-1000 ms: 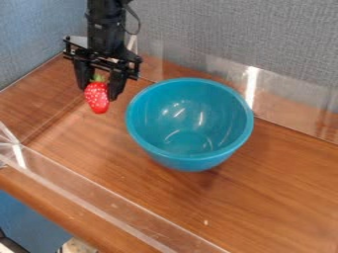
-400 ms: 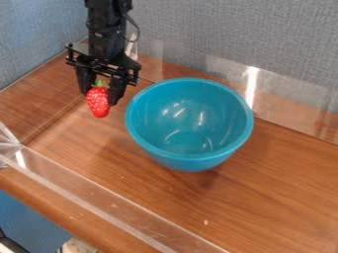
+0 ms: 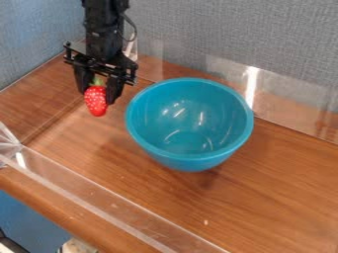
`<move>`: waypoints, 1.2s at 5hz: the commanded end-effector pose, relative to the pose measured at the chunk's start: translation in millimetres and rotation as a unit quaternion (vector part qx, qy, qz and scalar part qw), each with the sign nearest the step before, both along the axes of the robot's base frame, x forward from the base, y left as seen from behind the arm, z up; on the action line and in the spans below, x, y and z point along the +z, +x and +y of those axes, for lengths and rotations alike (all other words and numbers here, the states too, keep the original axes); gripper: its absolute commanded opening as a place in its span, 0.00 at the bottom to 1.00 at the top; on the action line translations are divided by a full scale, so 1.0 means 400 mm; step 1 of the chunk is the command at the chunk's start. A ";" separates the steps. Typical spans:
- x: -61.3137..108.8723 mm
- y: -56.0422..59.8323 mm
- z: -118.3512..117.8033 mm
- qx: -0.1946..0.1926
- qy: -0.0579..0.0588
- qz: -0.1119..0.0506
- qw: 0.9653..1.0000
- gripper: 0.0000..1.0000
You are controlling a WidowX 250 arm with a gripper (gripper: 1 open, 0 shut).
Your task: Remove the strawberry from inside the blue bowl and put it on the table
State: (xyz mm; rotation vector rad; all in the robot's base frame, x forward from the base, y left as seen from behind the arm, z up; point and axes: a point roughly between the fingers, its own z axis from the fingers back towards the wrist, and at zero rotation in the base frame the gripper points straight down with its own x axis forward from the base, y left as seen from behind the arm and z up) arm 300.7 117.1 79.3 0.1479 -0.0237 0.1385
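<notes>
Claw (image 3: 97, 91) grips strawberry (image 3: 95, 100); no readable writing.

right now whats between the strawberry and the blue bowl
Nothing. In the camera view, the strawberry, held in the shut gripper, hangs left of the blue bowl, with only bare table showing between them.

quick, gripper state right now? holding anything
Gripper: closed on the strawberry, held in its fingers to the left of the blue bowl and outside it.
</notes>
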 end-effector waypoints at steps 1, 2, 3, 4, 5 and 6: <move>0.027 0.005 0.020 0.002 0.008 -0.022 1.000 0.00; 0.025 0.003 0.022 -0.003 0.009 -0.024 1.000 0.00; 0.028 0.002 0.025 -0.008 0.011 -0.027 1.000 0.00; 0.035 0.002 0.023 -0.014 0.012 -0.032 0.999 0.00; 0.048 0.000 0.020 -0.021 0.014 -0.038 0.999 0.00; 0.064 -0.002 0.015 -0.027 0.015 -0.044 0.999 0.00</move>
